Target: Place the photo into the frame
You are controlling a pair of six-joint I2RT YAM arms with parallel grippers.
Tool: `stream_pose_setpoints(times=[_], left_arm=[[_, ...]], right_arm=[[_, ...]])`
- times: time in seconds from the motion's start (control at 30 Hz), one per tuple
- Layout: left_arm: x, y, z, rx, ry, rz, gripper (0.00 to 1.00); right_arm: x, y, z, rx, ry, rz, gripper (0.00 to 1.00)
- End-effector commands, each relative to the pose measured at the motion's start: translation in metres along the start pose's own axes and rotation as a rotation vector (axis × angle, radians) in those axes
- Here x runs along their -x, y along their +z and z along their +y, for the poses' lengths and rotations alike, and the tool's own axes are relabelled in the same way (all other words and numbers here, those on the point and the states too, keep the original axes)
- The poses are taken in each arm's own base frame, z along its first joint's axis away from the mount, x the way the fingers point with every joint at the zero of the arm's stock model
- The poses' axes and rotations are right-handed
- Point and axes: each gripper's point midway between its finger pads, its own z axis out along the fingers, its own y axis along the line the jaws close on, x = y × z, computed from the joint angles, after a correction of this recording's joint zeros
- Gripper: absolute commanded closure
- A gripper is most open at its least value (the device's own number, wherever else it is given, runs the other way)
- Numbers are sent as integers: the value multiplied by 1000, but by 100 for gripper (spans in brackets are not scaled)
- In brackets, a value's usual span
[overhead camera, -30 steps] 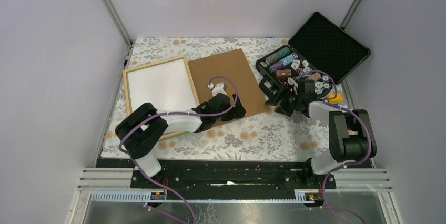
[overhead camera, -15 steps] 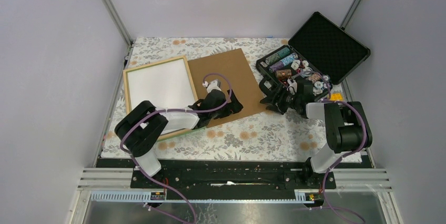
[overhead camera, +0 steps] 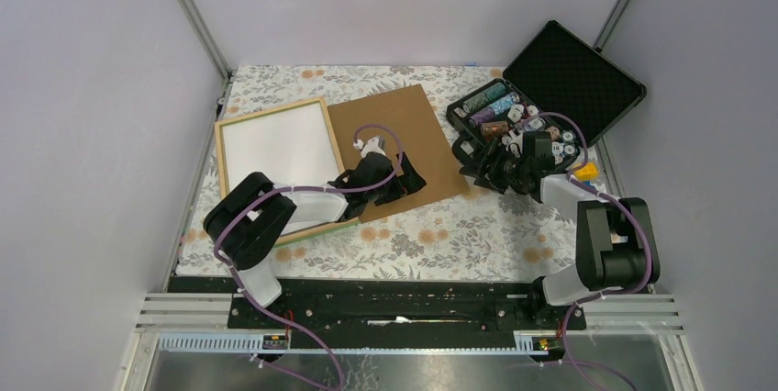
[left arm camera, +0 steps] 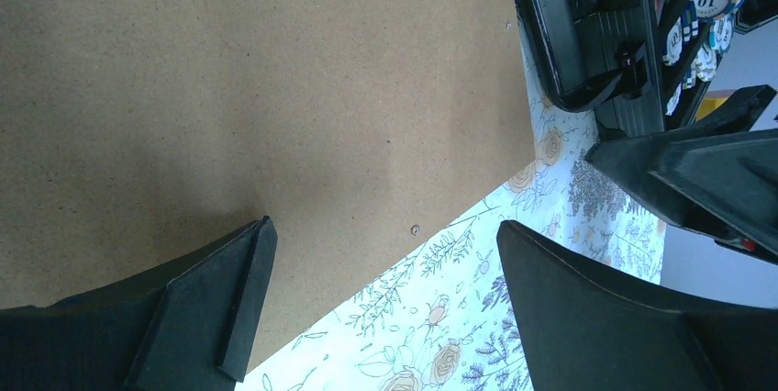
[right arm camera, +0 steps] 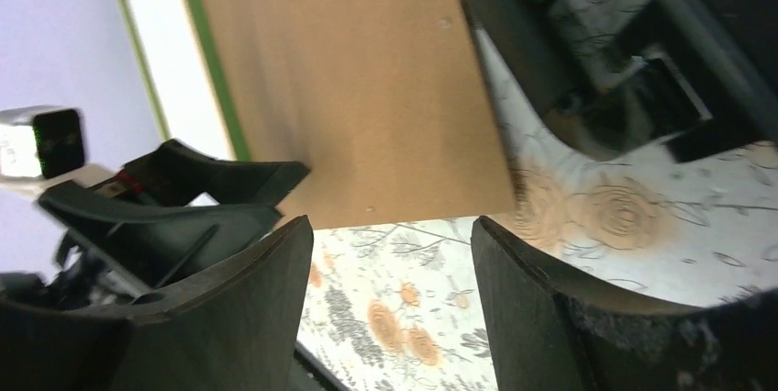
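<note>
Top external view is showing the floral cloth [overhead camera: 440, 226] covering the table, with the frame [overhead camera: 221, 166] lying flat at the left. A white sheet is filling the frame, likely the photo [overhead camera: 275, 148] resting face down inside. The brown backing panel [overhead camera: 404, 125] is lying just beside the frame's right edge; touching or overlapping, cannot tell. The black case [overhead camera: 569, 79] is sitting open at the right.

The left gripper [left arm camera: 383, 235] is hovering over the panel's near edge, jaws wide and empty. The right gripper [right arm camera: 390, 235] is facing it from the panel's right corner, jaws also apart, gripping nothing.

Risks:
- The panel is lying flush, so the fingers may be pinching cloth or shoving the panel away.
- The grippers are working near each other and may collide.
- The right arm is crowding the case and may knock the chips [overhead camera: 500, 102].
- A dragged panel may shift the photo.
</note>
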Motion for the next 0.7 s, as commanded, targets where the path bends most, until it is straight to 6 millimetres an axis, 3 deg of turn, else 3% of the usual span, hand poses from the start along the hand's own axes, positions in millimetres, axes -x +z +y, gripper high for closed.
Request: stream_pose_setpoints(times=[0.0,0.67], left_arm=[[-12,2,16,36,-13,37,1],[-12,2,17,36,-16,38,1]], right_arm=[[-7,1,-36,-175,-44,44,29],[-23,25,-36,-49,42,104,30]])
